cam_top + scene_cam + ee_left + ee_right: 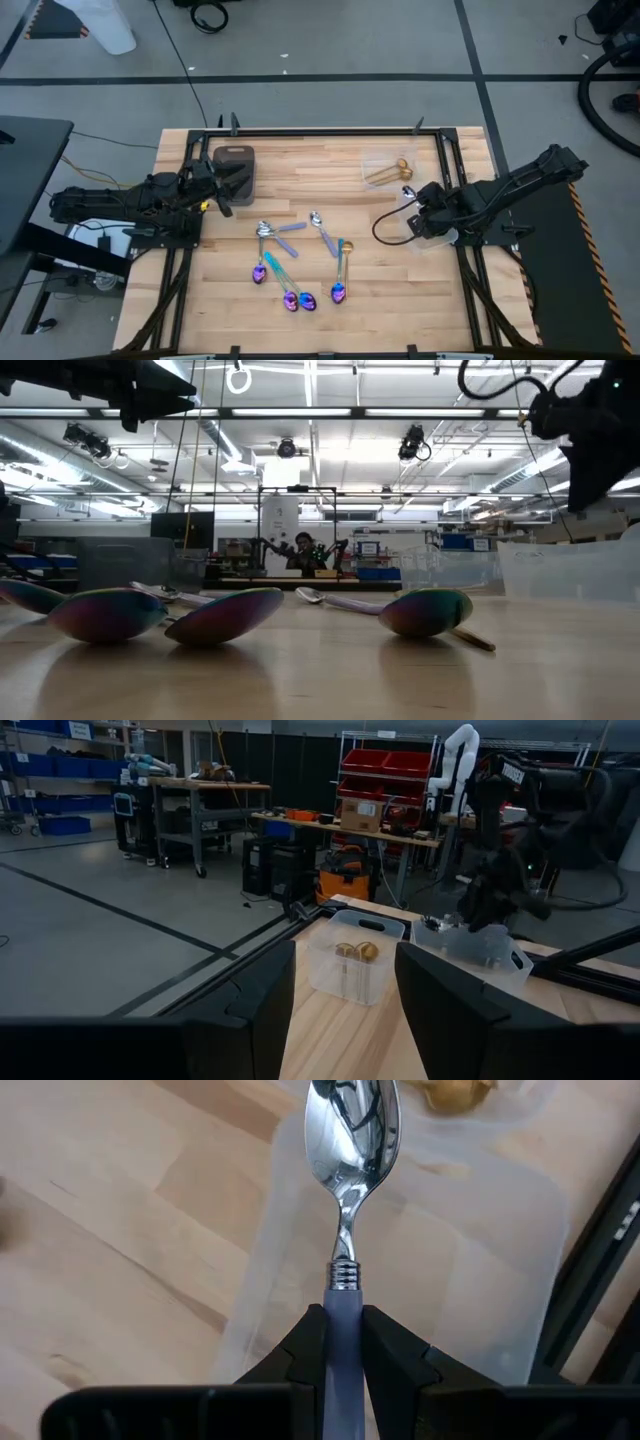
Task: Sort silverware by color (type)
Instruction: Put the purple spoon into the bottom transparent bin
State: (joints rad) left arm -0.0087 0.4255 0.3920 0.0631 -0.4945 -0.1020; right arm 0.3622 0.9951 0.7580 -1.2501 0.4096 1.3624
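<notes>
Several spoons lie loose on the wooden table: three silver ones with lavender handles (265,230) (320,222), one gold (347,245), and several iridescent purple-blue ones (290,296), whose bowls (225,615) rest on the wood in the low view. My right gripper (343,1325) (425,203) hovers over a clear container (432,228) at the table's right, shut on a silver spoon (352,1125). My left gripper (345,1010) (218,190) waits open beside the dark tray (233,163) and touches nothing. My right gripper pinches the spoon's lavender handle (343,1295) just behind the ribbed neck, between its two fingers (305,1342). The fingers lie along the handle. The spoon sticks straight out past the fingertips, lifted clear, with its bowl over the clear container's floor (470,1280).
A second clear container (385,170) (350,960) near the far right holds gold spoons. The dark tray sits at the far left. Black frame rails (455,190) border the table. Bare wood lies between the spoon cluster and the containers.
</notes>
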